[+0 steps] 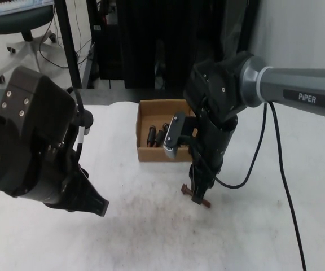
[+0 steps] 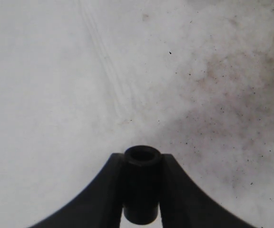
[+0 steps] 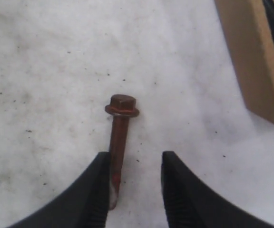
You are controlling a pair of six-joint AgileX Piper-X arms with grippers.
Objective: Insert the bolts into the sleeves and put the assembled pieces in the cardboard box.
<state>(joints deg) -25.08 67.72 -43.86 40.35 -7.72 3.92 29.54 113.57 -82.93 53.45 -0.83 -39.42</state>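
A black sleeve (image 2: pixel 141 187) stands upright between the fingers of my left gripper (image 2: pixel 141 161), which is shut on it, hole end outward, above the bare bench. That gripper (image 1: pixel 97 204) hangs at the bench's near left. A rusty bolt (image 3: pixel 120 135) lies flat on the bench, its hex head pointing away. My right gripper (image 3: pixel 134 183) is open above its shank, and neither finger (image 3: pixel 96 190) touches it. In the high view this gripper (image 1: pixel 199 195) points down at the bolt (image 1: pixel 186 189), just in front of the cardboard box (image 1: pixel 154 153).
The box holds several dark assembled pieces (image 1: pixel 156 135). One box corner (image 3: pixel 253 61) lies close beside the right gripper. The white bench surface (image 1: pixel 151 237) is stained at its middle. A black cable (image 1: pixel 281 169) trails from the right arm across the bench.
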